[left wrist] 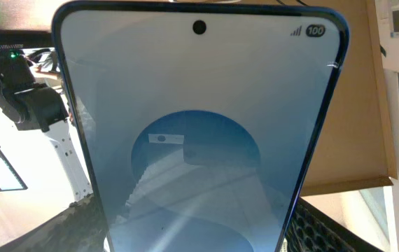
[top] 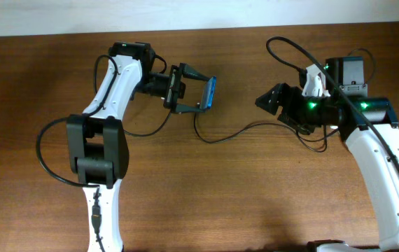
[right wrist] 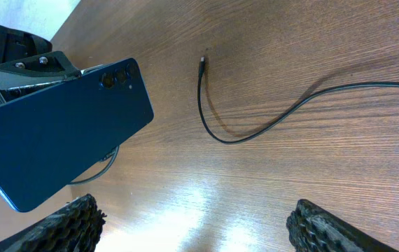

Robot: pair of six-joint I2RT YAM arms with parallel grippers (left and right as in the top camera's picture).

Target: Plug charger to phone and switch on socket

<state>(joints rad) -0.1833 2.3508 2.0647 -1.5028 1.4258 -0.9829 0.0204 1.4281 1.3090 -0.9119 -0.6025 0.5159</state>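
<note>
- Filling the left wrist view, the phone (left wrist: 199, 140) is being held with its light blue screen toward that camera, punch-hole end up. It is being carried off the table (top: 185, 196), left of centre and toward the far side.
- It is being clamped at opposite edges by the left gripper (top: 201, 94), whose fingers are closed onto it.
- In the right wrist view its dark blue back is being shown, with the lenses toward the upper right. The port is judged to sit at the opposite, lower-left end, though the port itself is not being seen.
- Between the two arms the charger (right wrist: 255, 126) is being left slack on the table. Its connector tip (right wrist: 202, 61) is free, near the phone but apart from it, and the cable is being trailed off to the right. The plug end cannot be made out.
- To the right of the phone the right gripper (top: 264, 99) is being held above the wood. Its fingertips (right wrist: 66, 225) are spread wide with nothing between them.
- No socket is being made out plainly in any view.
- Handing the phone over to the right gripper is judged to be the step in hand.
- To plug in the charger afterwards, the cable should be pinched just behind the tip, with the tip left protruding and in line with the fingers.
- The phone's port end should be turned toward the connector and held steady.
- Insertion should be attempted straight along the port's axis, since a thin cable is likely to be bent by any sideways push.
</note>
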